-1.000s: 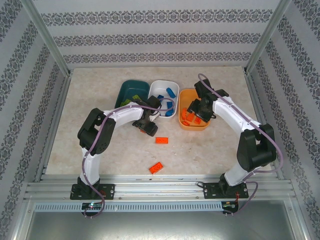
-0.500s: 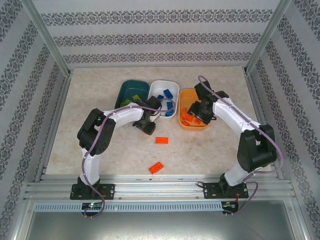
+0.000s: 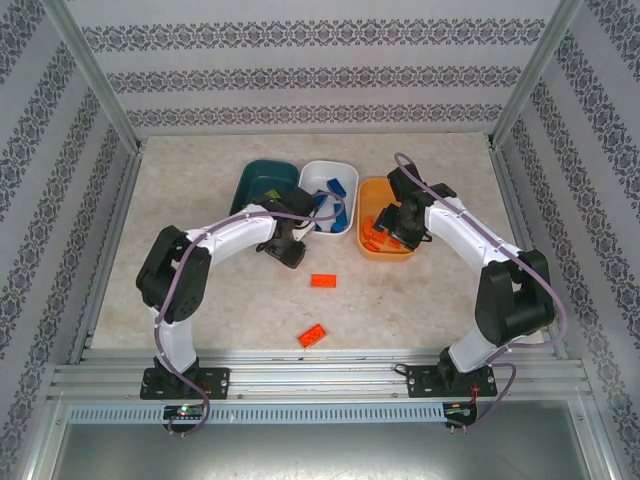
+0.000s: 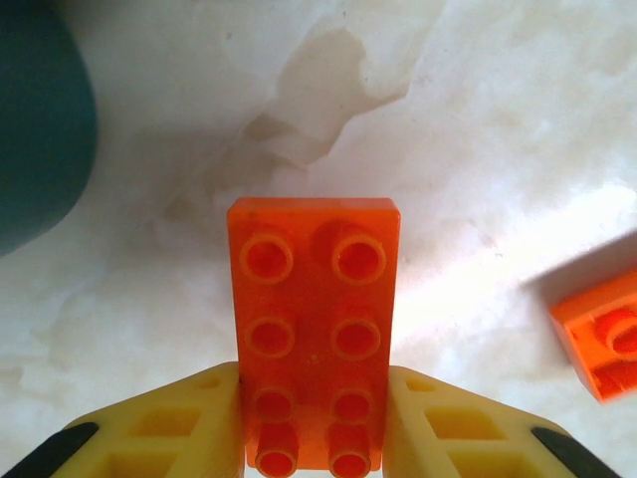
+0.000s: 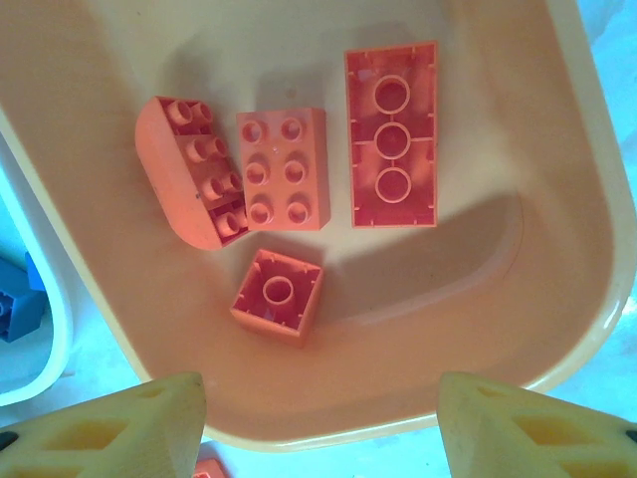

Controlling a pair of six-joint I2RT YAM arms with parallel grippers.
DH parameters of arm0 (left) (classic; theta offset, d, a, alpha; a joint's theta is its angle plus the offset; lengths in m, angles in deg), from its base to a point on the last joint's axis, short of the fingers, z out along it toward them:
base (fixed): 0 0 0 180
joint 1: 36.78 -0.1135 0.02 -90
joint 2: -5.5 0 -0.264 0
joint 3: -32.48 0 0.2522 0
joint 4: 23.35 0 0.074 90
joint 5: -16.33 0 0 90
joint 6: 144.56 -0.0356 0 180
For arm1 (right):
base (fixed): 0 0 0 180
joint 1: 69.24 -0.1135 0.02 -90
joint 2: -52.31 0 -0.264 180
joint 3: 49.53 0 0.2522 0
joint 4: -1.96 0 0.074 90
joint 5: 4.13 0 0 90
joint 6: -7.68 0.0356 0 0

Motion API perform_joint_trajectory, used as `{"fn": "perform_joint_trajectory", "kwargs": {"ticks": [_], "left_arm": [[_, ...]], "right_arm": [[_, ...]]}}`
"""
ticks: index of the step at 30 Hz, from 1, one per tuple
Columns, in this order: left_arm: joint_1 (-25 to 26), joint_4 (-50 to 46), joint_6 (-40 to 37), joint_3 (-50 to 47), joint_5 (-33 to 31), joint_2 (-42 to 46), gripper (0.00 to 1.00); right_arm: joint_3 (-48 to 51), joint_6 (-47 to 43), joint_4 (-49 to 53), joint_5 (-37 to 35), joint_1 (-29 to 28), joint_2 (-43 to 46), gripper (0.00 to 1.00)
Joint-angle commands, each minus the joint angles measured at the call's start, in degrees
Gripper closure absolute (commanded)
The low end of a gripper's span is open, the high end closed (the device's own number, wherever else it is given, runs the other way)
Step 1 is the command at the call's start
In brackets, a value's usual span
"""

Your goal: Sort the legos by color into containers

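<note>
Nearest me, loose bricks [image 3: 313,336] wait on the surface [image 3: 400,300]. My left tool [image 4: 314,428] is clamped on an orange brick [image 4: 314,309], ready for carrying. Farther off, my right tool [image 5: 318,428] hangs, spread apart, above the orange tub [image 5: 557,249], where orange pieces belong.

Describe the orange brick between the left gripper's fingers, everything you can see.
The orange brick is glossy, translucent-looking plastic, a rectangle with eight round studs in two rows of four, studs facing the wrist camera. Its near end is pinched on both long sides by the yellow fingers of the left gripper; the far end juts out over the pale marbled table.
</note>
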Motion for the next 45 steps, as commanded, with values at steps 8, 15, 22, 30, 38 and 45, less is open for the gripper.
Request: {"fn": "perform_joint_trajectory", "kwargs": {"ticks": [8,15,22,30,38,45], "left_arm": [[0.6,-4.0,6.2,-6.2,7.0,12.0,0.64],[0.5,-1.9,10.4,1.3,15.6,11.6,0.64],[0.5,1.7,15.4,15.8,25.2,2.0,0.63],[0.6,11.8,27.2,27.7,37.4,-10.9,0.63],[0.9,18.8,37.1,37.2,43.8,-21.4,0.63],[1.8,23.5,44.6,46.2,46.7,-28.9,0.62]], "right_arm": [[-1.6,0.0,-0.3,1.2,-1.1,-0.9,0.37],[2.1,-0.2,-0.4,1.7,1.3,3.2,0.37],[12.0,1.4,-2.1,6.5,9.6,13.9,0.36],[19.8,0.2,0.7,8.4,14.9,25.3,0.35],[28.5,1.0,-0.8,11.4,15.3,33.2,0.34],[32.9,1.4,-4.2,14.7,15.4,34.1,0.33]]}}
